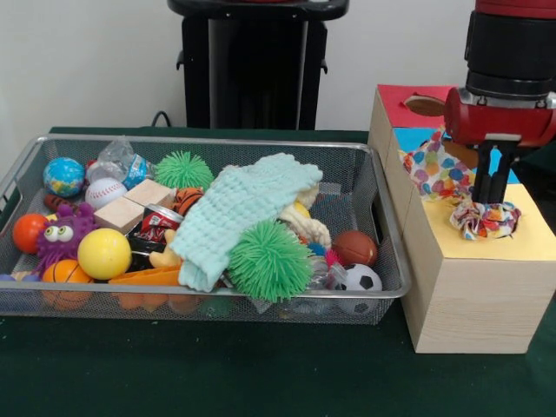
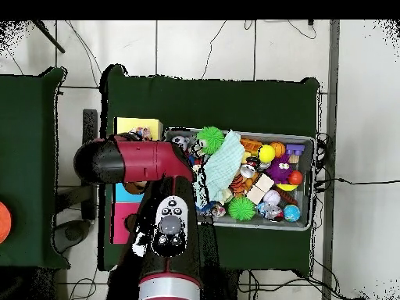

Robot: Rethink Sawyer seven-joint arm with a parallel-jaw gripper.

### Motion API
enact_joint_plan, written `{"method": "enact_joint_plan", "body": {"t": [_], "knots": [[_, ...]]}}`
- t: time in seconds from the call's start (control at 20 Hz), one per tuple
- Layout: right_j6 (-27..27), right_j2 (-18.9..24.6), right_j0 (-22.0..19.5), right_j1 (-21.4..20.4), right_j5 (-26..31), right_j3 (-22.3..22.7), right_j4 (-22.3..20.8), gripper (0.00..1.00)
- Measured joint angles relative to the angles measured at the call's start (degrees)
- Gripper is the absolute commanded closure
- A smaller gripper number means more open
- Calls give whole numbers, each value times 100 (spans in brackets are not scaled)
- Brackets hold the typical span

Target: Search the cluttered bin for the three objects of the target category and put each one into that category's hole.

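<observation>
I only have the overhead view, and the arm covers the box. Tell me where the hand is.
Observer: The hand is down over the yellow panel of the wooden box, beside the bin.
Operator: Report what is under it.
Observer: A multicoloured cloth is bunched on the yellow panel right at the hand. I cannot see a hole beneath it.
Operator: List anything else on the box top.
Observer: A second patterned cloth lies across the blue panel, one section behind the yellow one.
</observation>
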Motion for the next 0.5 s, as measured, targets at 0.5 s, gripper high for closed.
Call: {"method": "enact_joint_plan", "body": {"t": [0.5], "knots": [[0, 16, -19, 144, -170, -51, 21, 100]]}}
